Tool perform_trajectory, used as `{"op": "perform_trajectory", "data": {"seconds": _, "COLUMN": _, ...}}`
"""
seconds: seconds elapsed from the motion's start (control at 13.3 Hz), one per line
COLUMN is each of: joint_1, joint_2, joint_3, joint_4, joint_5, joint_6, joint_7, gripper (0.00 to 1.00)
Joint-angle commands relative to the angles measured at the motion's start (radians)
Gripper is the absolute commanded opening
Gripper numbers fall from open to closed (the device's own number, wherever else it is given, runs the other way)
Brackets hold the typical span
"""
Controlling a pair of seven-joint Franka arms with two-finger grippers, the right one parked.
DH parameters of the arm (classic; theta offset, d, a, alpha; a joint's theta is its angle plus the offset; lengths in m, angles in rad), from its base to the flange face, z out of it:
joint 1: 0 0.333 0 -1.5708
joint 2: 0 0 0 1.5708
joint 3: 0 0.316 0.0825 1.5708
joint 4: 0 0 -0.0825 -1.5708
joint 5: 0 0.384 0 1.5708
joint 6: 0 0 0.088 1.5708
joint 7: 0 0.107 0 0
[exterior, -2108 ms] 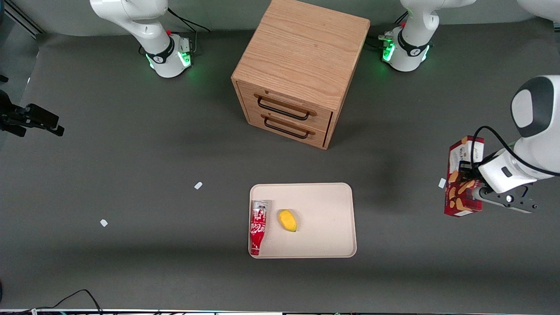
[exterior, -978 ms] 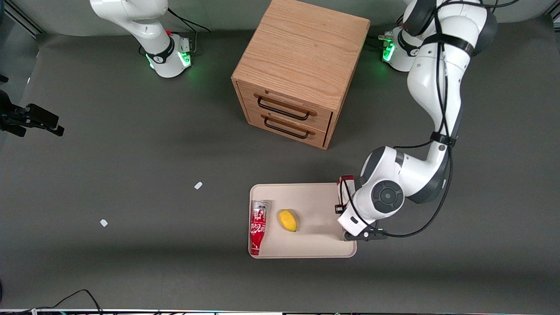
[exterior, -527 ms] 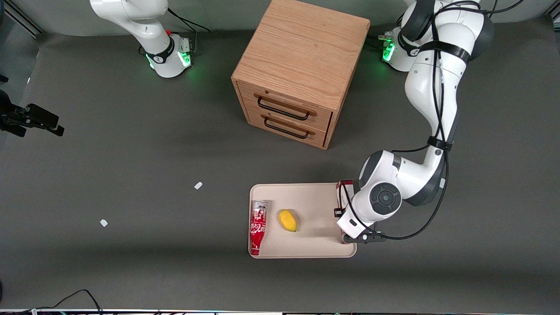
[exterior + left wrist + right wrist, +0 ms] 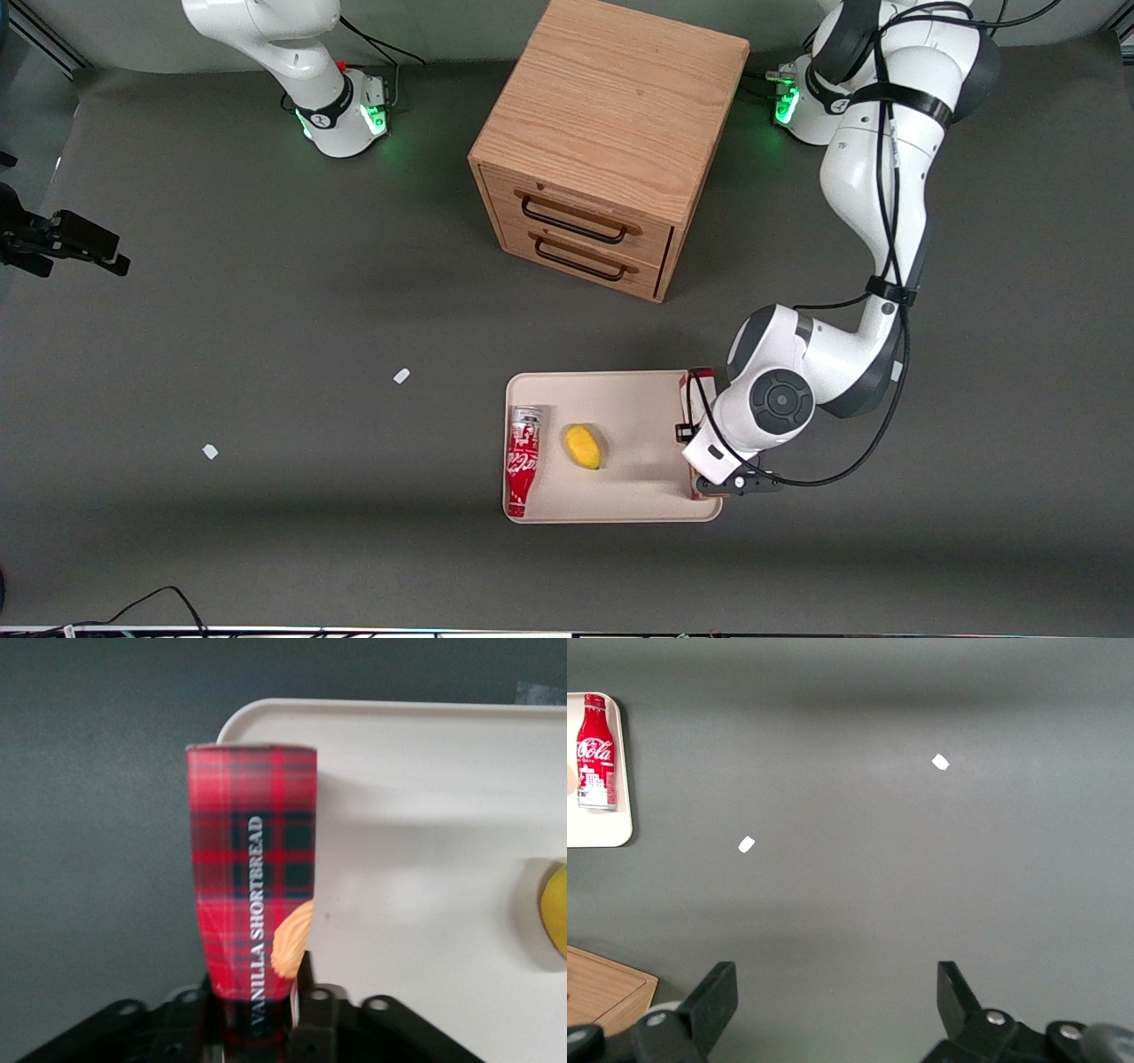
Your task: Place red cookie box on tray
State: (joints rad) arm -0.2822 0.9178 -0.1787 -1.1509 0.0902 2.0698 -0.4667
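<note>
My left gripper (image 4: 257,997) is shut on one end of the red cookie box (image 4: 252,859), a slim red tartan box marked "vanilla shortbread". The box lies along the edge of the cream tray (image 4: 425,815) that faces the working arm's end of the table, partly over the rim; I cannot tell if it touches. In the front view the gripper (image 4: 698,439) is low over that tray edge (image 4: 620,505), and the wrist hides most of the box, with only a red sliver (image 4: 697,378) showing.
A red-and-white drink bottle (image 4: 523,461) and a yellow fruit (image 4: 583,446) lie on the tray toward the parked arm's end. The wooden drawer cabinet (image 4: 611,133) stands farther from the camera. Two white scraps (image 4: 401,376) (image 4: 210,452) lie on the mat.
The left arm carried the box from the working arm's end of the table to the tray's edge. In the last second it sank slightly.
</note>
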Motion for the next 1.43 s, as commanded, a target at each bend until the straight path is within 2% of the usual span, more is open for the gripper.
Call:
{"op": "perform_trajectory", "data": {"seconds": 0.0, "joint_1": -0.009, "joint_2": -0.010, "joint_3": 0.007, "joint_4": 0.025, "joint_5": 0.016, "joint_6": -0.005, "joint_7": -0.007, "gripper": 1.00}}
{"op": "perform_trajectory", "data": {"seconds": 0.23, "joint_1": 0.009, "joint_2": -0.062, "joint_3": 0.007, "joint_4": 0.016, "joint_5": 0.008, "joint_6": -0.023, "joint_7": -0.006, "gripper": 1.00}}
{"op": "perform_trajectory", "data": {"seconds": 0.45, "joint_1": 0.050, "joint_2": -0.204, "joint_3": 0.007, "joint_4": -0.067, "joint_5": -0.021, "joint_6": -0.054, "joint_7": -0.006, "gripper": 1.00}}
{"op": "perform_trajectory", "data": {"seconds": 0.9, "joint_1": 0.185, "joint_2": -0.528, "joint_3": 0.015, "joint_4": -0.150, "joint_5": -0.070, "joint_6": -0.423, "joint_7": 0.061, "gripper": 1.00}}
{"op": "perform_trajectory", "data": {"seconds": 1.35, "joint_1": 0.319, "joint_2": -0.885, "joint_3": 0.082, "joint_4": -0.481, "joint_5": -0.070, "joint_6": -0.425, "joint_7": 0.379, "gripper": 1.00}}
